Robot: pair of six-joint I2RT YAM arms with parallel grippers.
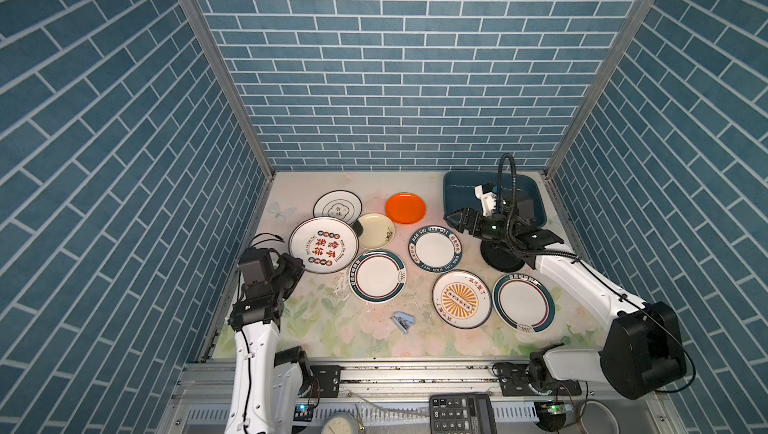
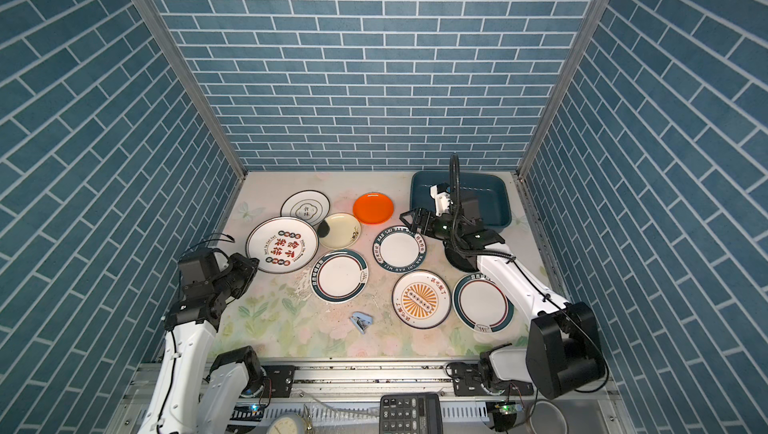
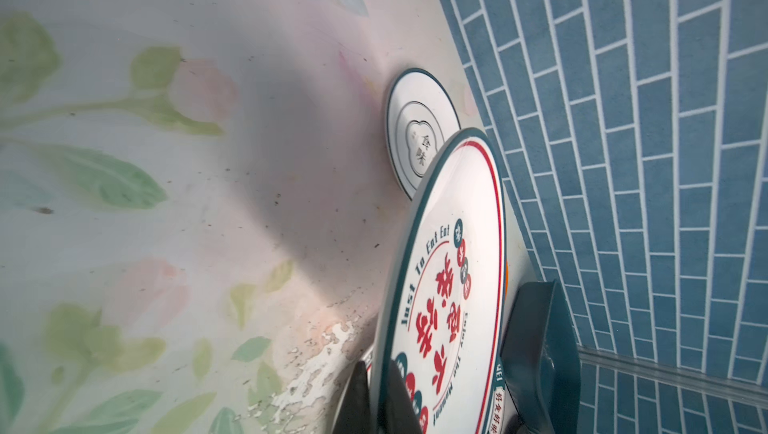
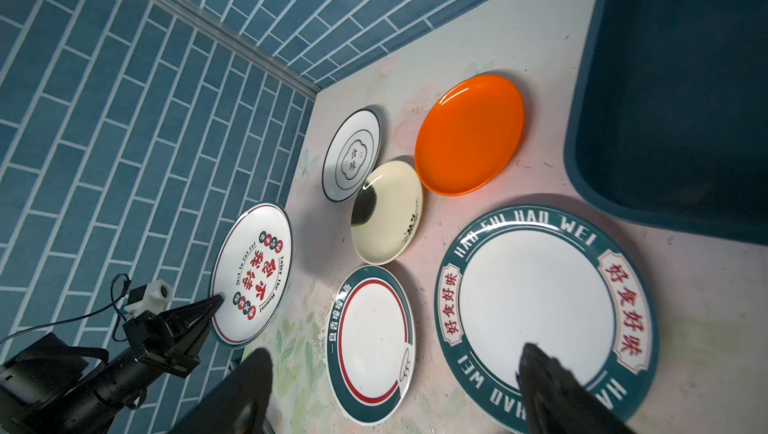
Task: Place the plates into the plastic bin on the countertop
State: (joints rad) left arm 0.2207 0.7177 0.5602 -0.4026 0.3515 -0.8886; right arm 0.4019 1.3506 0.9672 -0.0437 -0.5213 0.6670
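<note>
Left gripper (image 1: 298, 264) closed on the near rim of the large red-lettered plate (image 1: 323, 245); I hold it by that edge alone. Right gripper (image 1: 453, 217) wide open and empty, hanging above the teal-rimmed lettered plate (image 1: 434, 248), just in front of the plastic bin (image 1: 457, 191), which sits in the far right corner of the countertop (image 1: 311, 328). No plate lies in the part of the bin I can see.

Hazards, as I judge them:
(a) An edge pinch on so wide a plate leaves most of its weight beyond the grip, so it may pivot or slip out on the way across.
(b) Its far rim overlaps the small white plate (image 1: 337, 206) and lies just beside the cream plate (image 1: 376, 230); a low carry would drag them.
(c) The right arm (image 1: 582, 282) stands across the approach to the bin, so my two arms could meet there.

Views compared:
- The left wrist view shows the fingers (image 3: 355, 400) on either face of the rim, and the plate tilted up off the surface with shadow beneath. In both top views the wrist hides that contact.
- The right wrist view looks into the bin and shows it bare as far as the frame reaches.
- Only the top views show the black plate (image 1: 500, 261), half covered by the right arm.
</note>
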